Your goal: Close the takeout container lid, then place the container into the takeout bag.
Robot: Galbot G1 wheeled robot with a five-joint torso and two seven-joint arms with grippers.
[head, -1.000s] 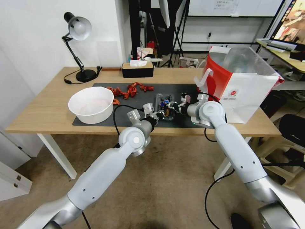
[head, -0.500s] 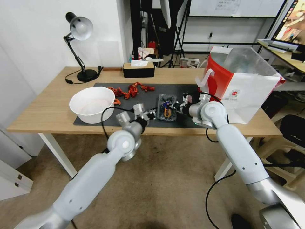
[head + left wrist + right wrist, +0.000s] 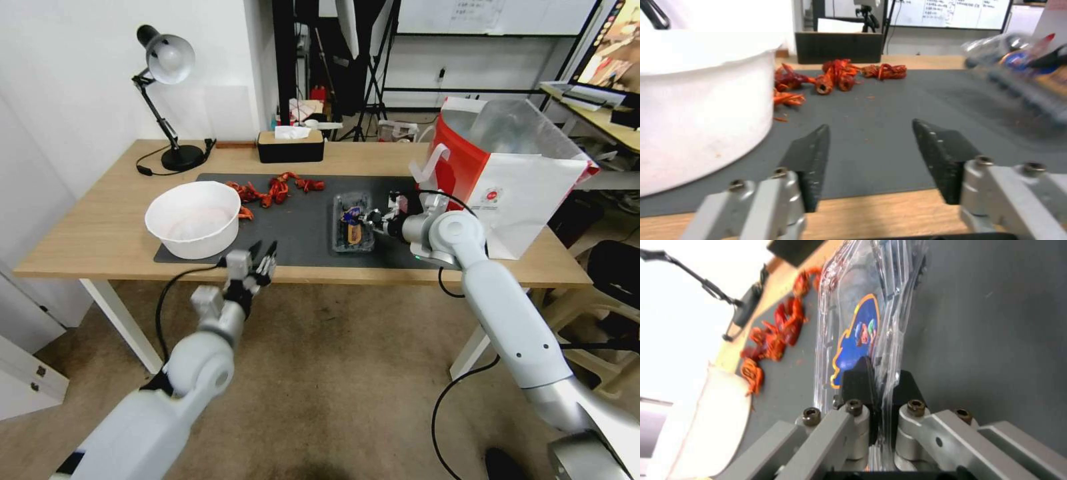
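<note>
the right tool (image 3: pixel 878 386) pinches the closed takeout container (image 3: pixel 352 230) by its rim, ready to lift toward the takeout bag (image 3: pixel 507 180) to the right of it; the left tool (image 3: pixel 871 146), open and empty, hangs off the desk (image 3: pixel 100 233) edge.

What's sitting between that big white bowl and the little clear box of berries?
Only bare dark mat, seen from the head view, separates the white bowl from the takeout container; the red crayfish pieces lie farther back.

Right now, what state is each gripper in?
Left gripper: open, empty, at the table's near edge.
Right gripper: shut on the container's edge, lid down.
</note>
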